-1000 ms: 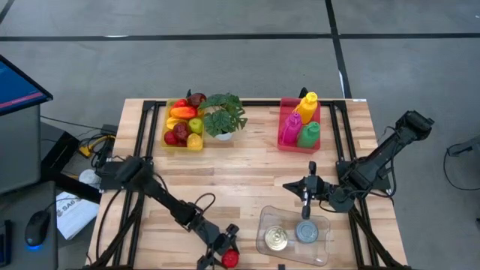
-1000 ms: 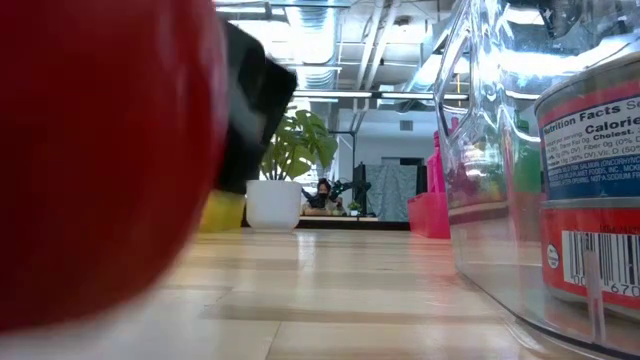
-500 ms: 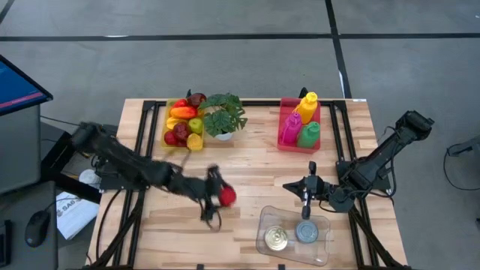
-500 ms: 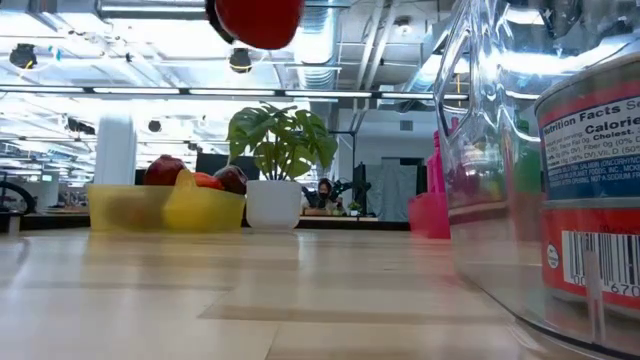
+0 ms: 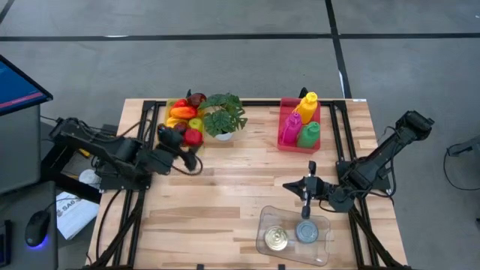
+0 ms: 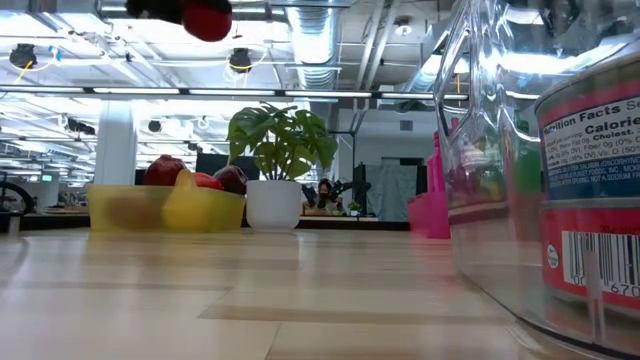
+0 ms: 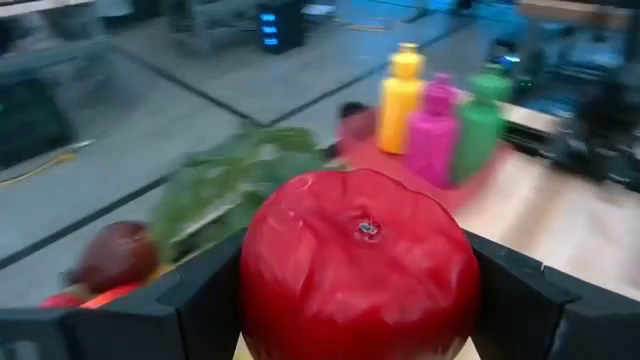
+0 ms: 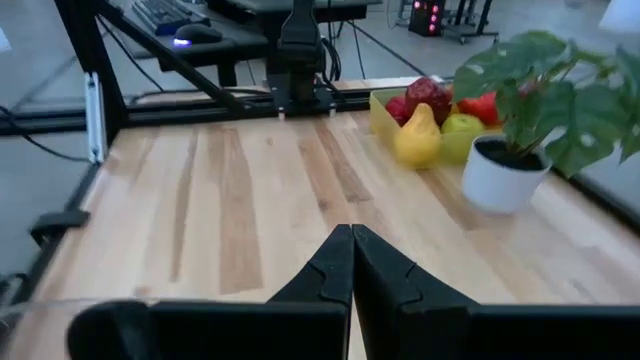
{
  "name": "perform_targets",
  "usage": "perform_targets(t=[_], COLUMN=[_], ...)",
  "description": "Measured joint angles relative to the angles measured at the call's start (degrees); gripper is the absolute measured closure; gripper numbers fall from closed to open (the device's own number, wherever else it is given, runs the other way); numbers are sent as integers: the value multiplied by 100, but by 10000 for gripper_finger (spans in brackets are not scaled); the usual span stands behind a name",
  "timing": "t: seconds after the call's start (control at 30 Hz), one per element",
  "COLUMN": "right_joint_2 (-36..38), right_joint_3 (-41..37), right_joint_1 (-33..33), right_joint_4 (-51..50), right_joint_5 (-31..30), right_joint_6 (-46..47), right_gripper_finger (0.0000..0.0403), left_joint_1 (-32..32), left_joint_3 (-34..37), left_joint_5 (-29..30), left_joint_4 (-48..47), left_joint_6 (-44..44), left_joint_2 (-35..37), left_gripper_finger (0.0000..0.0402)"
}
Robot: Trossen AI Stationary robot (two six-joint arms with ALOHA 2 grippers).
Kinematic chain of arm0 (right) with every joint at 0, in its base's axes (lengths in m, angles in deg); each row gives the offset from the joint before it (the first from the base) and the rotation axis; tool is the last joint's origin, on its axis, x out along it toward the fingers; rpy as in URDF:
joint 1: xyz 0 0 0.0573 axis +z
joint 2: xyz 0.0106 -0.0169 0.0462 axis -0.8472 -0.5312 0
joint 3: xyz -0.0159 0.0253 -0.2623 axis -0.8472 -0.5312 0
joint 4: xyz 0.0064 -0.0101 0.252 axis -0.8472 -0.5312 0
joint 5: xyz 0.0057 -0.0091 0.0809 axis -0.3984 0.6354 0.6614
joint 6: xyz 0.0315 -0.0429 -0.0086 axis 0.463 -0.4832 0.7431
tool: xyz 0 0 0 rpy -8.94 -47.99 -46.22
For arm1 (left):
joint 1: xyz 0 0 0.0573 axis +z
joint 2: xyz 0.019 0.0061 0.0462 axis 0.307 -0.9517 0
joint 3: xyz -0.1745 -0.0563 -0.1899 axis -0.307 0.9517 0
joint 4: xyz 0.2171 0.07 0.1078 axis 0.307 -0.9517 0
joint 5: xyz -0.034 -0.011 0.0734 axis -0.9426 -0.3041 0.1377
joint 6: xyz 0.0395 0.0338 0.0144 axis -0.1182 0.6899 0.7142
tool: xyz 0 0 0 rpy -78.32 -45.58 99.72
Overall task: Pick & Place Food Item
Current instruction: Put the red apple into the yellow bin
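A shiny red round fruit (image 5: 194, 136) (image 7: 360, 265) (image 6: 207, 15) hangs high over the near right corner of the yellow fruit bin (image 5: 174, 124), with my left gripper (image 5: 187, 141) holding it. The bin (image 6: 130, 207) holds several fruits. My right gripper (image 5: 286, 183) (image 8: 352, 232) is shut on nothing. It hovers over the table just beyond the clear tray (image 5: 324, 253) on the far side. My left gripper pinches the red fruit between its two fingers (image 7: 200, 300), one on each of two opposite sides (image 7: 262, 290). The fingers come nearly level from the table's left side. The fruit is lifted clear, high above the table, its dimpled end (image 7: 366, 229) facing toward the wrist.
A potted plant (image 5: 223, 116) stands right of the yellow bin. A pink bin (image 5: 285, 142) with yellow, pink and green bottles sits at the far right. The clear tray holds two cans (image 5: 276, 239) (image 5: 307, 232) near the front edge. Bare wood lies mid-table.
My left gripper has carried the red fruit from the table's near edge up and toward the far left, to the yellow bin. It has tipped from pointing down to nearly level. The fruit has gone from table height to well above the table.
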Motion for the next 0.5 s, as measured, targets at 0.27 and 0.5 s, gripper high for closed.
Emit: perform_targets(t=[0.27, 0.5], right_joint_2=[0, 2], right_joint_3=[0, 0], right_joint_1=[-279, -755], right_joint_4=[-2, -15], right_joint_5=[-11, -13], right_joint_6=[-675, -856], right_gripper_finger=[403, 403], left_joint_1=[1017, 2307], left_joint_3=[4, 4], left_joint_5=[141, 208], left_joint_4=[-1065, -1873], left_joint_6=[-916, -1823], left_joint_2=[-114, -556], left_gripper_finger=[110, 110])
